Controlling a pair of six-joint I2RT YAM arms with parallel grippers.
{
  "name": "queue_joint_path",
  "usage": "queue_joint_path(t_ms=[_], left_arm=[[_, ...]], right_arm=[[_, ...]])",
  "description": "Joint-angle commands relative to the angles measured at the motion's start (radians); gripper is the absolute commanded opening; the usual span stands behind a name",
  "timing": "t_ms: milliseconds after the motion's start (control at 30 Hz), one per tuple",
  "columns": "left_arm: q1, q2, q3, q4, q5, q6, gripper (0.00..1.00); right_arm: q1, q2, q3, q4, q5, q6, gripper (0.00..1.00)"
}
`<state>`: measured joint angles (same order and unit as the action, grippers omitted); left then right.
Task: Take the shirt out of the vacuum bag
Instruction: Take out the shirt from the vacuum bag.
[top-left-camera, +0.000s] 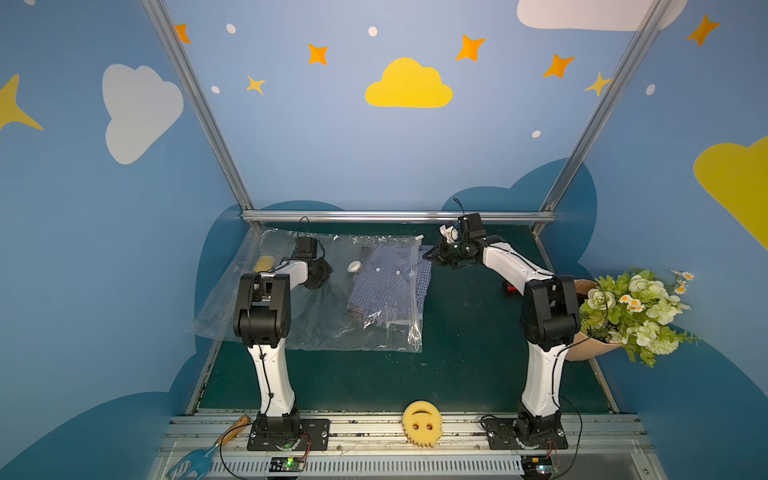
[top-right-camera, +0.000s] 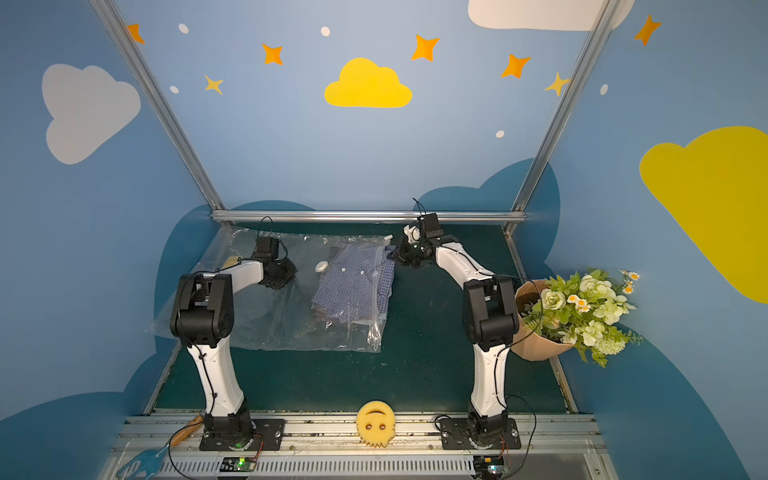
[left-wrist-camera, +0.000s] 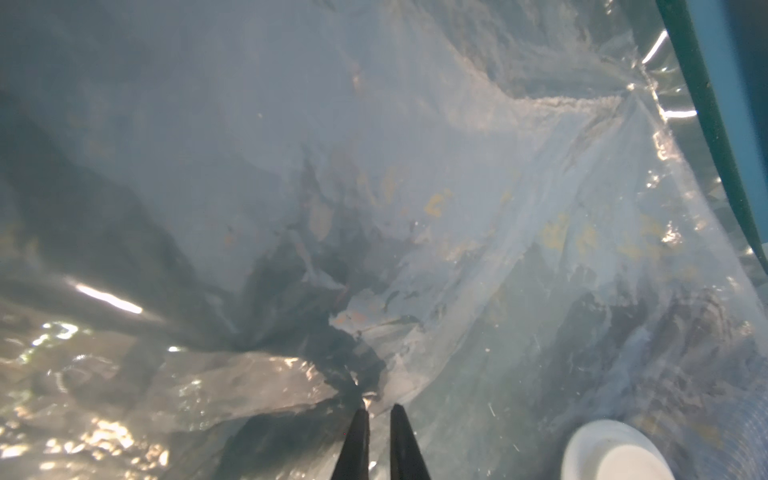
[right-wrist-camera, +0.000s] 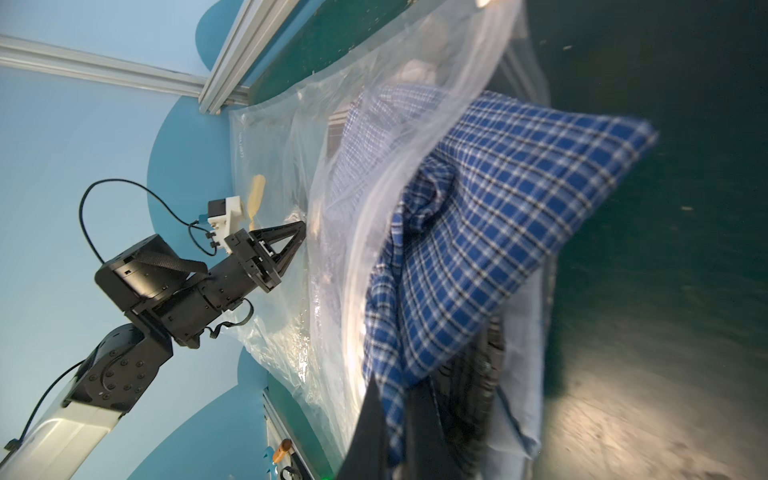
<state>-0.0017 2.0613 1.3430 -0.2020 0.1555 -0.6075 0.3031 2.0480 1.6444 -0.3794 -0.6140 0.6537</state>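
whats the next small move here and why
Probably draw the right gripper a little to the robot's right, away from the bag mouth. It is shut on a corner of the shirt, which is only partly outside the vacuum bag; most lies inside. The left gripper appears to pinch the plastic, so the bag should hold in place.

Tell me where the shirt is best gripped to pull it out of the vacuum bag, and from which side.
Grip the loose plaid corner of the shirt that pokes out of the vacuum bag, coming from the robot's right: the bag's open edge faces that way. The right gripper is shut on that cloth there.
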Motion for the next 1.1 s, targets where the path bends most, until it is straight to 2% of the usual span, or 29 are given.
queue_joint_path(t_ms=[0, 233, 500, 767, 1067], left_arm=[[0.002, 0.041, -0.007, -0.046, -0.005, -0.004, 0.13], [0.002, 0.042, -0.005, -0.048, -0.002, -0.001, 0.13], [0.002, 0.045, -0.002, -0.05, 0.006, 0.004, 0.13], [0.002, 0.044, -0.004, -0.048, 0.006, 0.005, 0.13], [0.002, 0.041, -0.005, -0.045, 0.007, 0.006, 0.13]], right_arm=[[-0.032, -0.051, -0.017, -0.025, -0.004, -0.03, 0.0], [-0.126, -0.086, -0.014, -0.144, 0.015, -0.118, 0.0], [-0.247, -0.055, 0.009, -0.279, 0.074, -0.244, 0.0], [-0.337, 0.051, 0.138, -0.355, 0.115, -0.343, 0.0], [-0.409, 0.186, 0.296, -0.419, 0.138, -0.374, 0.0]])
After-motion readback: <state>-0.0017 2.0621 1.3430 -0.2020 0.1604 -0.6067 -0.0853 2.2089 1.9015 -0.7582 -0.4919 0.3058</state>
